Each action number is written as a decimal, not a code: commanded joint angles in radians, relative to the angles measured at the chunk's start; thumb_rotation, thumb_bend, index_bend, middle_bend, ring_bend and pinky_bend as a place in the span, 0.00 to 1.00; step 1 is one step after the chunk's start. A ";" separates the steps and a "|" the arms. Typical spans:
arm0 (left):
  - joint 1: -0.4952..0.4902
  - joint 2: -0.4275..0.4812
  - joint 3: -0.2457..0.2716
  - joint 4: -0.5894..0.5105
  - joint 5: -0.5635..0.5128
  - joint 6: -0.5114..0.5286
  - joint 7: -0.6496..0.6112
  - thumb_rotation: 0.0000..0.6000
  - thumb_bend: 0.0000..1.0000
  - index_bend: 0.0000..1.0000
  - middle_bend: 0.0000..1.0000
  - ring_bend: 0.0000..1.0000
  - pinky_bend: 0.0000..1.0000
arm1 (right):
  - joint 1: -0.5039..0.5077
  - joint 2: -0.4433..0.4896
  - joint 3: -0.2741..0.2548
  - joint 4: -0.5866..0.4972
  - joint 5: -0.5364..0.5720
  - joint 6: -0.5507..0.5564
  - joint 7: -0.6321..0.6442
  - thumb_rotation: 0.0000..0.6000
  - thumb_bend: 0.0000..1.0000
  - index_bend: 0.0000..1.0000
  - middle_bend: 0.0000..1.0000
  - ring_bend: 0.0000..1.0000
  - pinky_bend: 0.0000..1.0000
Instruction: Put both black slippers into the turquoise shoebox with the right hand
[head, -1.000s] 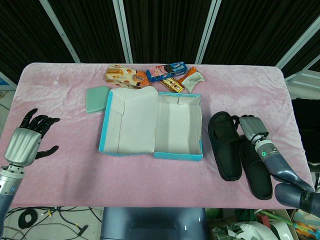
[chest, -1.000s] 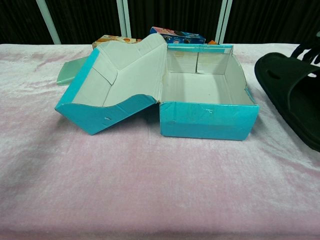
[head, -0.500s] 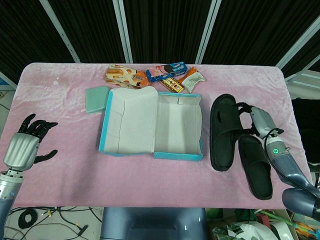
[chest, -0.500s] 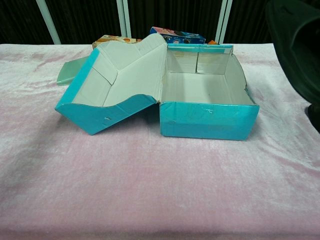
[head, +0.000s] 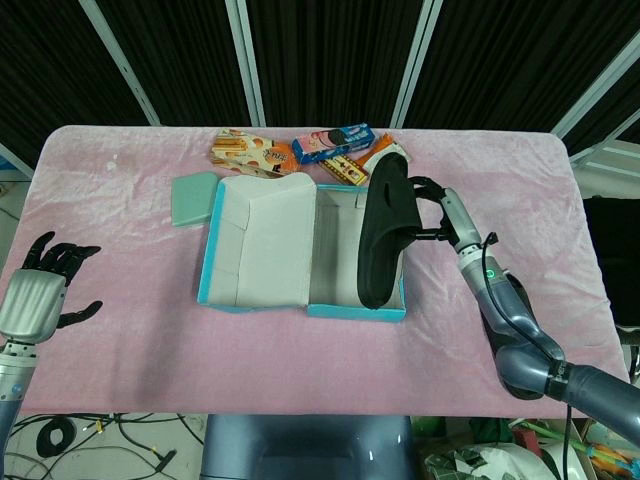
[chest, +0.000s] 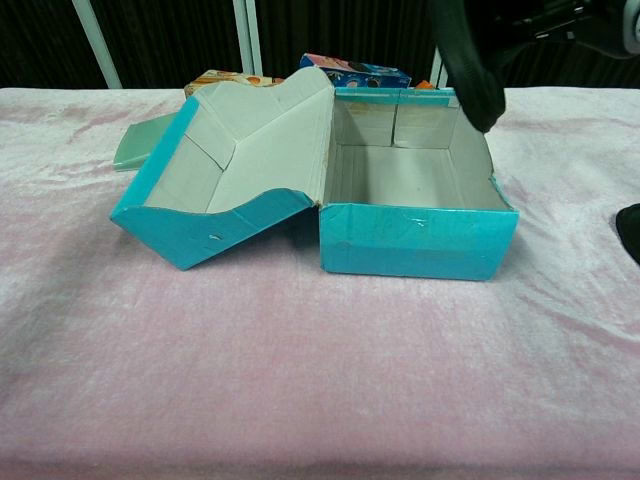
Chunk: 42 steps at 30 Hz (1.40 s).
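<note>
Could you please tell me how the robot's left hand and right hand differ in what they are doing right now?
The right hand holds a black slipper in the air over the turquoise shoebox; the left hand holds nothing, its fingers spread. The right hand is near the table's middle, by the box's right side, while the left hand sits at the table's left edge, far from the box. Both are dark-fingered hands on grey wrists.

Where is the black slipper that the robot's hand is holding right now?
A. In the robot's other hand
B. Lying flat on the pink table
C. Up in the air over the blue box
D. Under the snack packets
C: the right hand holds the black slipper lifted above the open turquoise shoebox; in the chest view its end hangs over the box's right side, not resting inside.
</note>
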 joint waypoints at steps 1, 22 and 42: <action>0.000 0.003 -0.003 -0.001 -0.007 -0.006 -0.003 1.00 0.00 0.22 0.31 0.22 0.10 | 0.052 -0.095 -0.003 0.114 0.021 -0.026 -0.034 1.00 0.17 0.45 0.45 0.22 0.17; 0.000 0.022 -0.014 -0.027 -0.035 -0.031 -0.006 1.00 0.00 0.22 0.31 0.22 0.10 | 0.100 -0.321 -0.015 0.323 0.040 0.072 -0.232 1.00 0.15 0.49 0.47 0.20 0.17; 0.017 0.000 -0.006 0.033 -0.046 -0.032 -0.064 1.00 0.00 0.21 0.30 0.22 0.10 | 0.145 -0.301 0.018 0.184 0.156 0.025 -0.446 1.00 0.13 0.51 0.51 0.30 0.42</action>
